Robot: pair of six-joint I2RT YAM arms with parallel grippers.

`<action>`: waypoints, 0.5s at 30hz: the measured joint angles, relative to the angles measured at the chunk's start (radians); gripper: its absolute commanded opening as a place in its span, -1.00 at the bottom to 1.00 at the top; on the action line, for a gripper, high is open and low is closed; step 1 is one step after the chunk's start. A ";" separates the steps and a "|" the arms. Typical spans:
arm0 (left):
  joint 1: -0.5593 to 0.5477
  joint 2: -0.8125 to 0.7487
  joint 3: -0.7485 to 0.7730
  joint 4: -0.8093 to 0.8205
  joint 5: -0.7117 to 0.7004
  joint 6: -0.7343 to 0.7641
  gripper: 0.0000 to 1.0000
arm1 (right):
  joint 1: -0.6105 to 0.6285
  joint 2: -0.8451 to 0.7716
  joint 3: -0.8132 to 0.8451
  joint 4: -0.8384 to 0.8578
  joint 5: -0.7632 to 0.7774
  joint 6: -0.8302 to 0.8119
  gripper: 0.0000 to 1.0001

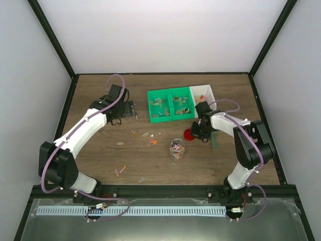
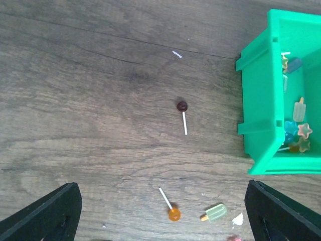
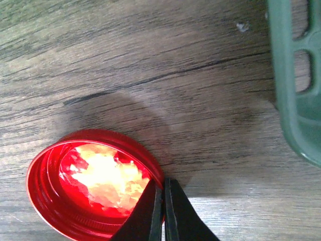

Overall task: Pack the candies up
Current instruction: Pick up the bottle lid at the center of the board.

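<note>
Right gripper (image 3: 163,182) is clamped on the rim of the red lid (image 3: 65,201). Left gripper (image 2: 163,185) is spread wide, candies (image 2: 174,214) directly below it, green bin (image 2: 261,100) to its right.

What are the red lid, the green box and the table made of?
The red lid looks like glossy, slightly see-through plastic: light glows through it and its rim has moulded ridges. The green box seems plastic too, smooth with moulded ribs. The table shows matte wood grain, though it may be a printed laminate.
</note>
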 measured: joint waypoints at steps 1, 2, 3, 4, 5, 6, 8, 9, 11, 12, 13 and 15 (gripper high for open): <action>0.000 0.000 -0.001 0.003 0.004 -0.003 0.61 | 0.000 0.000 0.000 0.000 0.000 0.001 -0.98; 0.000 0.000 -0.005 0.006 0.010 -0.007 0.59 | 0.000 0.000 0.000 0.000 0.000 0.000 -0.98; 0.003 0.000 -0.015 0.013 0.025 -0.006 0.57 | 0.000 -0.002 0.000 -0.001 0.000 0.000 -0.98; 0.006 0.000 -0.027 0.024 0.043 -0.011 0.57 | 0.001 -0.004 0.000 -0.004 0.000 0.000 -0.98; 0.012 0.000 -0.044 0.034 0.066 -0.014 0.57 | 0.001 -0.010 0.000 -0.010 0.001 0.000 -0.98; 0.018 0.000 -0.064 0.045 0.090 -0.020 0.59 | 0.001 -0.022 0.000 -0.018 0.001 0.001 -0.98; 0.027 0.000 -0.095 0.057 0.128 -0.029 0.83 | 0.002 -0.062 0.000 -0.037 0.000 0.001 -0.98; 0.030 0.000 -0.106 0.067 0.149 -0.033 0.96 | 0.002 -0.089 0.000 -0.047 -0.002 0.002 -0.98; 0.031 -0.002 -0.122 0.105 0.198 -0.051 1.00 | 0.002 -0.166 0.000 -0.063 -0.015 0.002 -0.98; 0.031 -0.006 -0.130 0.132 0.229 -0.055 1.00 | 0.002 -0.208 0.000 -0.067 -0.027 0.003 -0.98; 0.031 -0.014 -0.143 0.171 0.268 -0.066 1.00 | 0.002 -0.245 0.000 -0.070 -0.040 0.005 -0.96; 0.030 -0.038 -0.184 0.267 0.359 -0.100 0.99 | 0.002 -0.322 0.000 -0.071 -0.082 0.007 -0.96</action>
